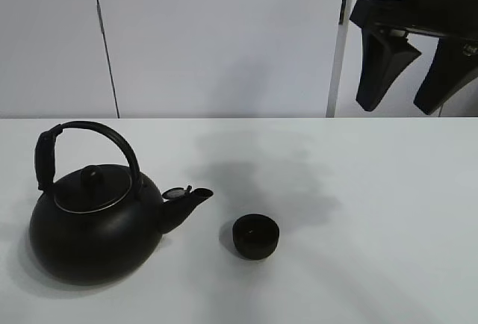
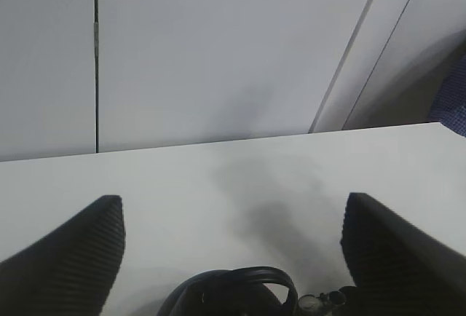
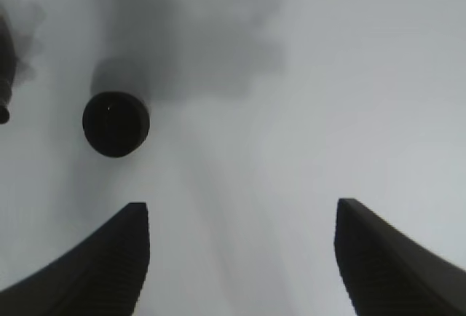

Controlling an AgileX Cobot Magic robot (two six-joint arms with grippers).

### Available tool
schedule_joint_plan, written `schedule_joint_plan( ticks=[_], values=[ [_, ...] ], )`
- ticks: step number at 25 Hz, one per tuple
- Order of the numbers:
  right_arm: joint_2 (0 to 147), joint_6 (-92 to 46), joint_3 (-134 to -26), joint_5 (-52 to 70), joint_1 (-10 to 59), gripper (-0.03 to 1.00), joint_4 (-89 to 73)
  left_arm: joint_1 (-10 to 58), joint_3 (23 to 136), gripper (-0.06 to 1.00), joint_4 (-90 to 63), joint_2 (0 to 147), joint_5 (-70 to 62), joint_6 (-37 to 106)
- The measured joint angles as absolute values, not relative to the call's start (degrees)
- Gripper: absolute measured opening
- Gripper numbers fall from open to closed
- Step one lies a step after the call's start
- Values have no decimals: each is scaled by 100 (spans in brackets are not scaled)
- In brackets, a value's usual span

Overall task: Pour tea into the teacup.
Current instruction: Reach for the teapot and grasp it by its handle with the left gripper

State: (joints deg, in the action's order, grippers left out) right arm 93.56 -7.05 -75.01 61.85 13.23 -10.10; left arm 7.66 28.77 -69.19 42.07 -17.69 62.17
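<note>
The counter carries only two things, and nothing of the pour itself shows as begun. The kettle stands upright on its base with the lid on, its handle arched over the top and ungripped, and its spout level, not tipped.

The left pincer hangs over the kettle with its jaws spread wide and released, nothing between them. The handle sits just under the gap, apart from both fingers. The right pincer is high up and well apart from the kettle, on the spout side. Its jaws are also parted, and it grasps nothing.

The teacup rests upright on the counter near the kettle, just past the tip of the spout and not touching it. Its inside is dark and glossy, so I cannot tell from these views whether it holds any tea; it looks empty.

By my reading every step is left: clasping the handle, lifting the kettle, bringing the spout over the cup and tilting.
</note>
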Motion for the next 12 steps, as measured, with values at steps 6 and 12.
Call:
schedule_joint_plan(
  ticks=[6,12],
  values=[
    [9356,-705,-7501,5407,1323,50,-1010,766,2873,59,-6930,4207,-1769,6217],
    [9356,-705,-7501,4436,1323,50,-1010,766,2710,59,-6876,4201,-1644,6227]
  ],
)
